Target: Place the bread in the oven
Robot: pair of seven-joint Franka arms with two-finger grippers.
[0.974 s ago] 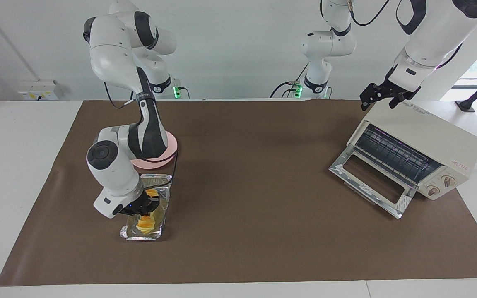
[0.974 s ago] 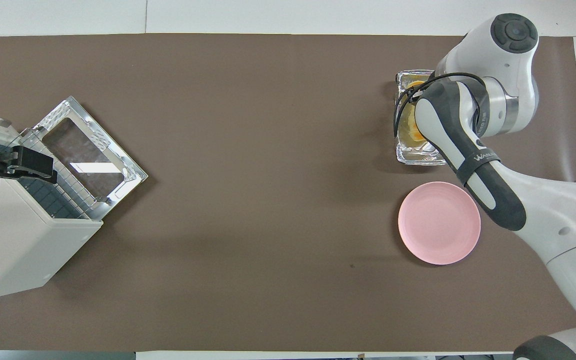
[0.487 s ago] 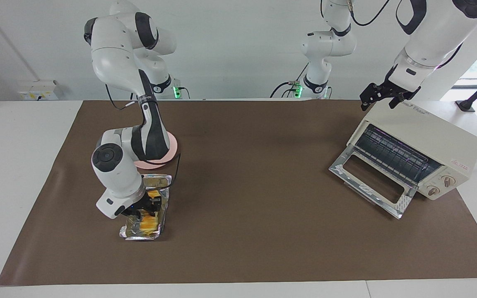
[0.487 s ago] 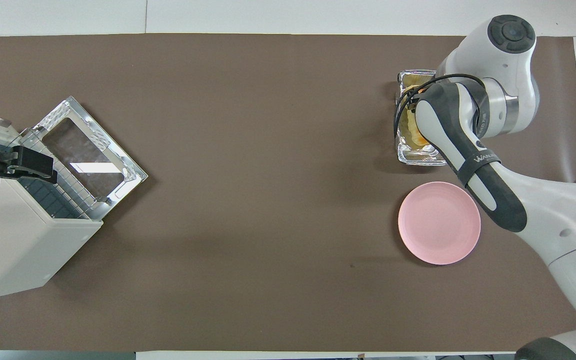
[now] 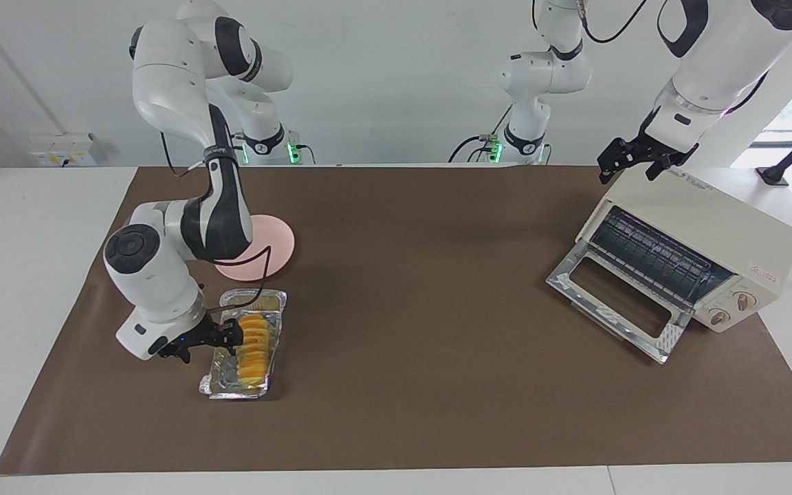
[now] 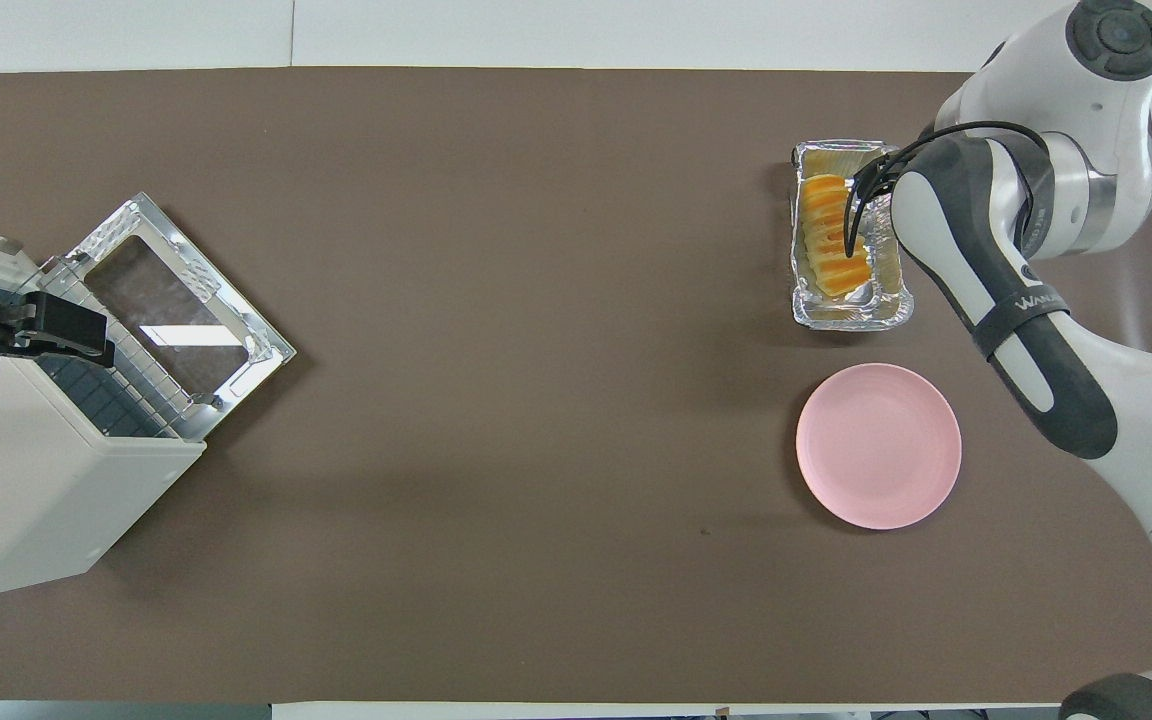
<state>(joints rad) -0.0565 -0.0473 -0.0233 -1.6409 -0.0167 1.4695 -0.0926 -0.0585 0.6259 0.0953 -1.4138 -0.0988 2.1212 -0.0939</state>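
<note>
The oven [image 5: 691, 258] sits at the left arm's end of the surface [image 5: 410, 412], door down, with the left claw [image 5: 633, 161] waiting over its top; it is spread wide. The right claw [image 5: 207, 342] was over the tray [image 5: 221, 386] a second ago and is still over its edge, apparently empty. The bread [image 5: 253, 347] lies in the tray, so the pickup is yet to be done.
</note>
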